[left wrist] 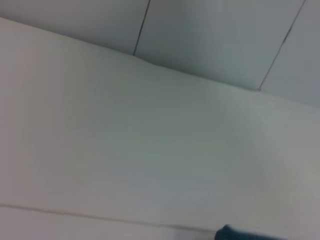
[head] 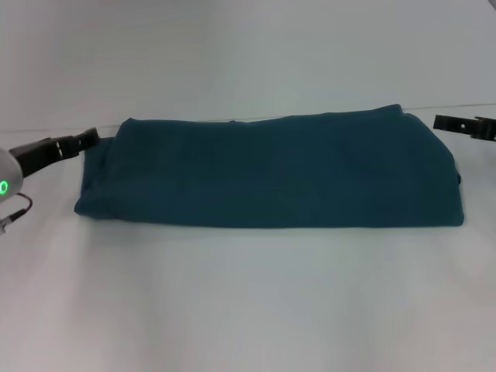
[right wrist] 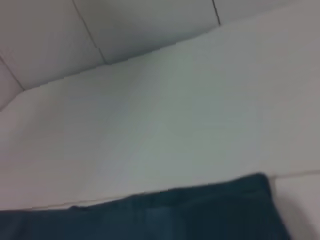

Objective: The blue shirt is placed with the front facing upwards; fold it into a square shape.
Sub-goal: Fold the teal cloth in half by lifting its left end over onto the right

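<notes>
The blue shirt (head: 271,170) lies across the middle of the white table (head: 248,310) as a long, plain teal band with no lettering showing. My left gripper (head: 89,139) is at the band's left end, level with its far corner and close to the cloth. My right gripper (head: 446,122) hovers just off the band's far right corner. Only a small dark corner of the shirt (left wrist: 235,234) appears in the left wrist view. In the right wrist view, a wide strip of the shirt (right wrist: 175,215) and one of its corners show.
Bare white tabletop surrounds the shirt on the near side and at both ends. A pale panelled wall (left wrist: 210,35) rises behind the table's far edge, with seams also showing on the wall (right wrist: 125,25) in the right wrist view.
</notes>
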Motion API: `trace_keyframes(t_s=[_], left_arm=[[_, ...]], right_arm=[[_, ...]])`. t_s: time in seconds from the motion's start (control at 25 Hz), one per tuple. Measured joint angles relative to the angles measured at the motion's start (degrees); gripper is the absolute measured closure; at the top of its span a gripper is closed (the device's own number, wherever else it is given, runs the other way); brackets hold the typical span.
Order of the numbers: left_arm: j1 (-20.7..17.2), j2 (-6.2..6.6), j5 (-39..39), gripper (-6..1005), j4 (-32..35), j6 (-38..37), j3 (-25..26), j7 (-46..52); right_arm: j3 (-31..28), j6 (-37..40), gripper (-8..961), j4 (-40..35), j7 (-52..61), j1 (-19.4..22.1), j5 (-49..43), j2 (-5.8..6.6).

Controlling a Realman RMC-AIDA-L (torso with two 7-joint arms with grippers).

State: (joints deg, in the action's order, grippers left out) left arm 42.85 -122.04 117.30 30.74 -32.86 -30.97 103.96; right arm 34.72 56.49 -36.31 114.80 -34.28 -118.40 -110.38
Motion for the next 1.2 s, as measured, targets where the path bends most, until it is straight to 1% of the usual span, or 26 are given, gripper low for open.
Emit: trace_keyframes(t_s=[0.16, 0.24, 0.28, 0.44, 0.56, 0.88, 1.08, 1.2], left_arm=[[-1.47, 0.22, 0.53, 66, 0.51, 0.05, -2.71, -0.4], [-1.92, 0.11, 2.18, 66, 0.85, 0.08, -2.98, -0.58], [-2.22, -0.05, 4.1, 66, 1.13, -0.03, -3.01, -0.5], [-2.83, -0.17, 6.65, 67, 1.64, -1.23, -2.74, -0.01], [-3.96, -0.15, 7.49, 67, 3.03, -4.75, -2.67, 0.54], [-7.39, -0.12, 12.61, 68, 10.14, -18.34, -3.37, 6.4], [-7.75, -0.24, 14.66, 69, 10.81, -20.52, -3.91, 7.03], [-7.74, -0.41, 14.98, 69, 10.62, -20.31, -5.46, 7.04]], right_arm=[[0.0, 5.73, 114, -0.11, 4.27, 2.08, -0.07, 1.37], [-0.06, 8.29, 114, -0.12, 5.99, 2.9, -0.34, 1.96], [-0.19, 10.07, 114, -0.16, 7.55, 3.56, -0.84, 2.45], [-0.35, 11.9, 114, -0.31, 8.86, 3.99, -1.67, 2.91], [-0.41, 12.48, 114, -0.71, 10.26, 4.05, -3.51, 2.96], [-0.45, 12.47, 115, -0.78, 10.74, 3.83, -4.94, 2.71], [-0.36, 12.35, 115, -0.78, 10.76, 3.63, -4.98, 2.84], [-0.23, 12.36, 116, -0.81, 10.75, 3.46, -5.0, 2.85]])
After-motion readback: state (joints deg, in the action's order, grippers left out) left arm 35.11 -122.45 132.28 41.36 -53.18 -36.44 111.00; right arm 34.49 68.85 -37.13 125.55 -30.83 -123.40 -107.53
